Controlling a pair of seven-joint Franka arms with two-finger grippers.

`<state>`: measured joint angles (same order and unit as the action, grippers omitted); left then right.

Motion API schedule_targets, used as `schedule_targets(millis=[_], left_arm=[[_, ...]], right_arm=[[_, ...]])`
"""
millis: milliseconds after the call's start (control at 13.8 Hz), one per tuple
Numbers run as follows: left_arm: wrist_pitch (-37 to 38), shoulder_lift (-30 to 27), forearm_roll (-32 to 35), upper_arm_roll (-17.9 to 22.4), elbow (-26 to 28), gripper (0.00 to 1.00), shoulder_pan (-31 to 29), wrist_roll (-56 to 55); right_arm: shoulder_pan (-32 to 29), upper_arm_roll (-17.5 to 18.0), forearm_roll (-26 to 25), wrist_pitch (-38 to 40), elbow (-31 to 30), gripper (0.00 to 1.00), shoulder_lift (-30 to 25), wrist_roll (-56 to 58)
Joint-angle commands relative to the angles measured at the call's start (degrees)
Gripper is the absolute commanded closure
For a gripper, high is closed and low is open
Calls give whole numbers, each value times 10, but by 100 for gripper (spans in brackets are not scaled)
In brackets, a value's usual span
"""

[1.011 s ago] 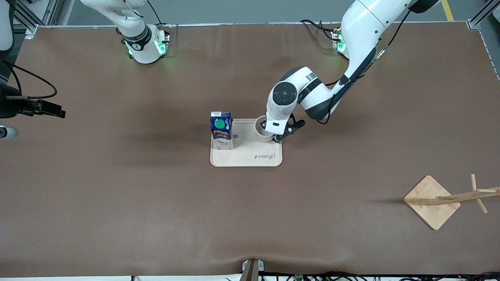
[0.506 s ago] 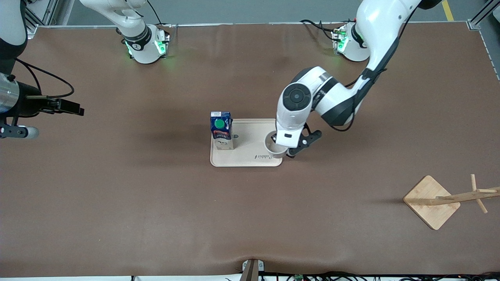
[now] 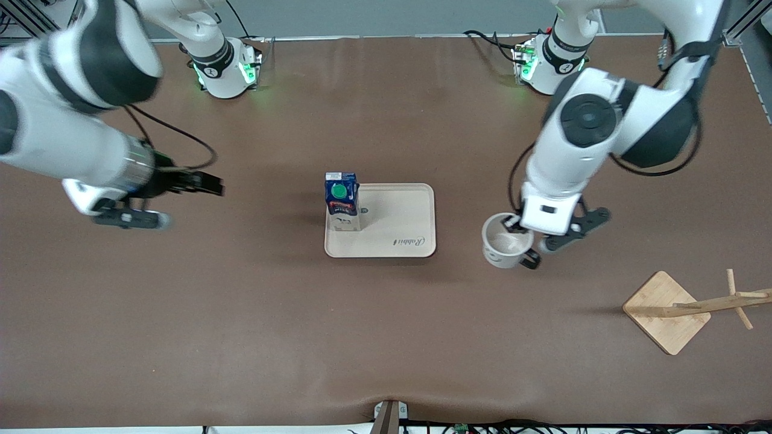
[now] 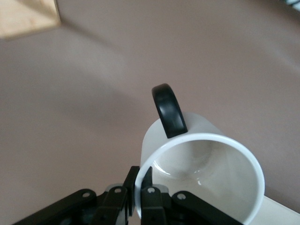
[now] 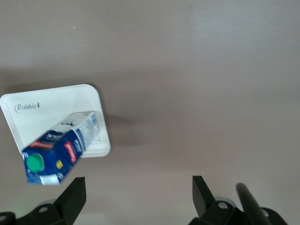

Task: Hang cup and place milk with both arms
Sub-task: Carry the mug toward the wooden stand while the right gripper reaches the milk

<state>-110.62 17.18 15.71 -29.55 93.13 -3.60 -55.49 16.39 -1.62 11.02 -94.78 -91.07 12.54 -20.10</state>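
Cup is up in the left gripper, fingers pinching its rim, handle free for the rack. Milk stands on the tray. Right gripper hovers over bare table, fingers spread, not yet lined up for it.

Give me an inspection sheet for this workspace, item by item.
Surface: brown table mat, smooth at its near edge.
Job's things: milk upright on the tray; cup lifted off it; wooden rack toward the left arm's end.
Clutter: nothing seen.
Grippers: left gripper shut on the cup's rim; right gripper open over bare mat.
Cables: black leads at both arm bases.
Surroundings: metal frame at the table's corners.
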Motion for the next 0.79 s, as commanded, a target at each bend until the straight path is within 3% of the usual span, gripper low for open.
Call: schedule_targets(millis=[0,361,722], left_arm=[[0,-42,3,-4,20,100,-50,87],[-6,-82,-43,-5,28,100,-155,338],[-8,-101,-66,-4,39,100,-242,503]], right_arm=[[76,-6,9,-52,5,0,52,-77],[159,-6,37,-148,10,0,127,-81],[195,-8,52,-143,3,0,130,-101]])
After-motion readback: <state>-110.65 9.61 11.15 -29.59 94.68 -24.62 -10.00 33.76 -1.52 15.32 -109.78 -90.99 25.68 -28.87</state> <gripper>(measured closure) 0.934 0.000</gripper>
